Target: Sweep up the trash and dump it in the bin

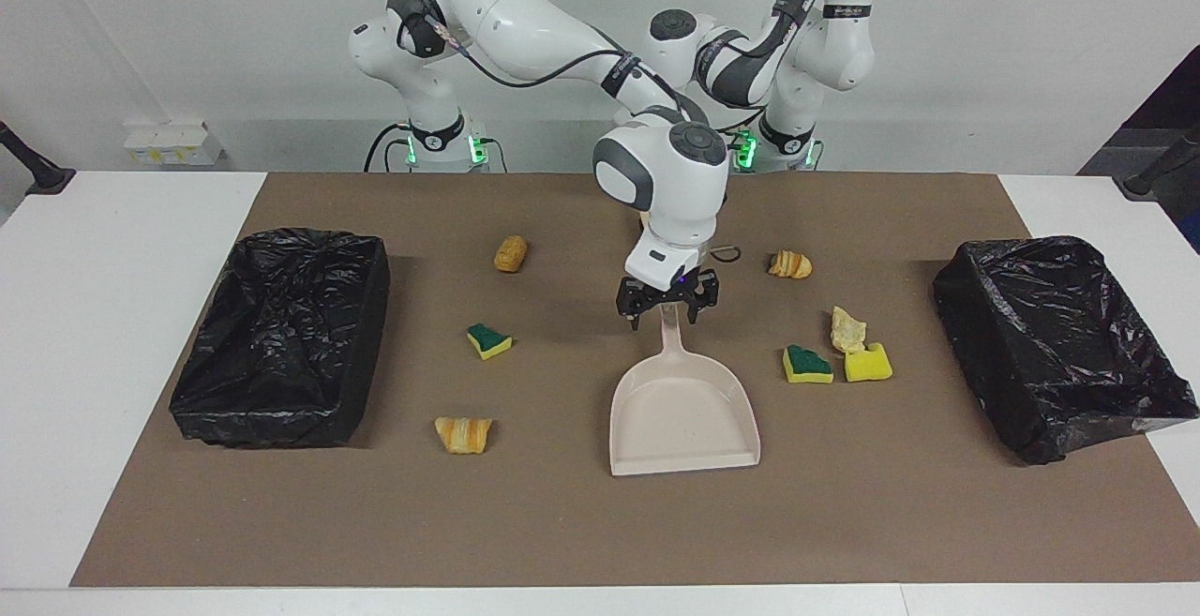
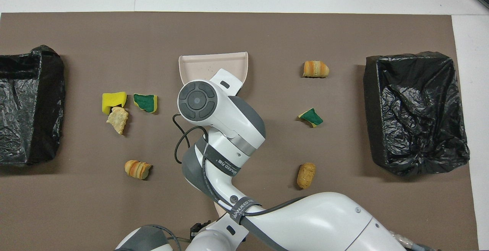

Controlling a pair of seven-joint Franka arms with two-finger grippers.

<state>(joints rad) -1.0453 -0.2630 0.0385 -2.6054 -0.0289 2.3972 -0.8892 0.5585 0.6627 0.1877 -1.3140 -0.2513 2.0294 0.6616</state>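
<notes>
Black-lined bins [image 1: 281, 335] [image 1: 1059, 344] hold no trash [image 1: 489, 341]; dustpan [image 1: 684, 414] likewise.

You have a bare strip along the mat's [image 1: 562, 532] edge farthest from the robots, running the whole way between the two bins. The bin at the right arm's end [image 1: 281, 335] and the bin at the left arm's end [image 1: 1059, 344] block both short edges. Mid-mat, the dustpan [image 1: 684, 410] lies flat, and the right arm [image 1: 525, 25] stretches low over its handle, closing that lane. Between dustpan and each bin, scraps dot the way: three scattered scraps [image 1: 488, 340] toward the right arm's end, and four scraps [image 1: 808, 365] toward the left arm's end, three of them bunched together.
</notes>
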